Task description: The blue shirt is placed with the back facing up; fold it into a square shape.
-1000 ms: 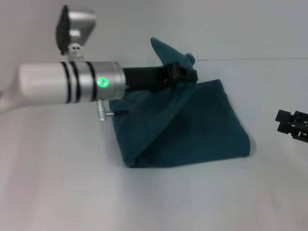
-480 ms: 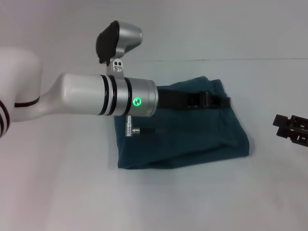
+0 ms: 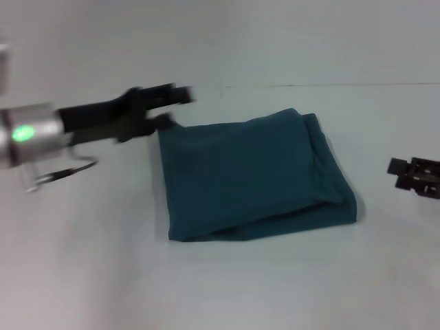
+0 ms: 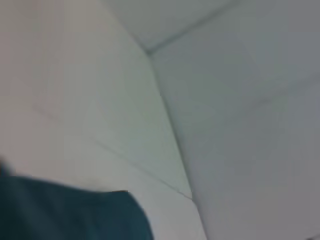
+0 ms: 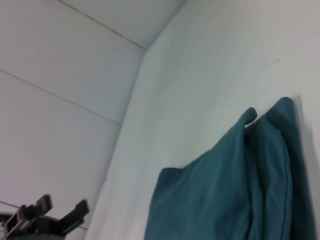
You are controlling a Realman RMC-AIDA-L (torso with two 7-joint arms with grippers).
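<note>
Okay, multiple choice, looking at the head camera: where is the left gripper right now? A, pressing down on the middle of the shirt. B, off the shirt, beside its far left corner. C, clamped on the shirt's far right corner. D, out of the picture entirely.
B: the left gripper hangs beside the far left corner of the blue shirt, holding no cloth, and the shirt lies folded flat on the table.

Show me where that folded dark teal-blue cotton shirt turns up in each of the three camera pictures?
Head view: the folded dark teal-blue cotton shirt lies flat mid-picture on the white table.
Left wrist view: only a corner of it shows at the lower edge.
Right wrist view: it fills the lower right.
Shared landmark: the white table under the shirt.
</note>
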